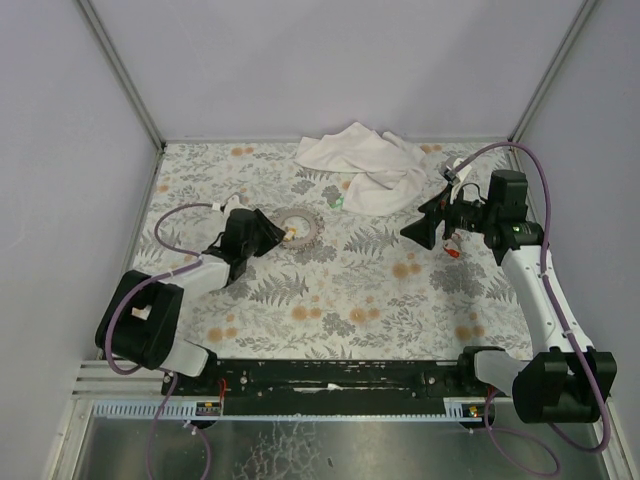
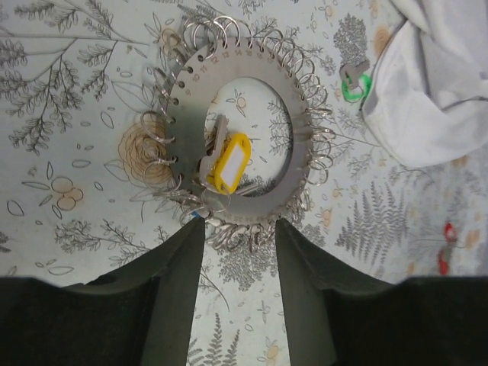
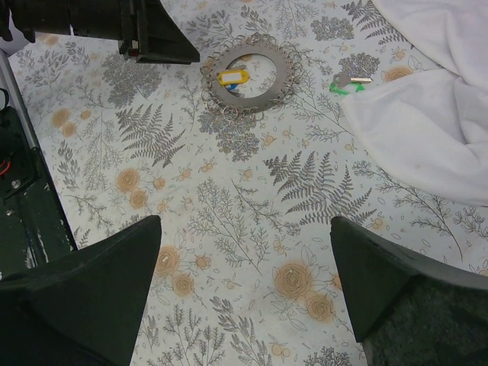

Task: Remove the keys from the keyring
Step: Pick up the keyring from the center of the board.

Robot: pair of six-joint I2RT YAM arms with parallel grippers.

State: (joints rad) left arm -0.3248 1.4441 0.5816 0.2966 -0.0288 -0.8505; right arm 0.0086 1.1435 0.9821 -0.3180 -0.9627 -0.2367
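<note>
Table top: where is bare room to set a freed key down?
Bare: the wide stretch between the keyring, the right fingers and the near edge. Crowded: the back, with white cloth and green key near the ring.

Grey ferns and tan blooms on pale tablecloth (image 3: 252, 229)
Silvery-grey keyring (image 2: 244, 69), yellow tag (image 2: 229, 162), green-headed key (image 2: 353, 85), white cloth (image 2: 435, 76)

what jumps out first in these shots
A flat grey metal disc fringed with small wire split rings lies left of centre on the floral table, with a yellow plastic key tag in its hole. The left gripper is open at the disc's rim. A crumpled white cloth sits at the far edge, with a green-headed key beside it.
</note>
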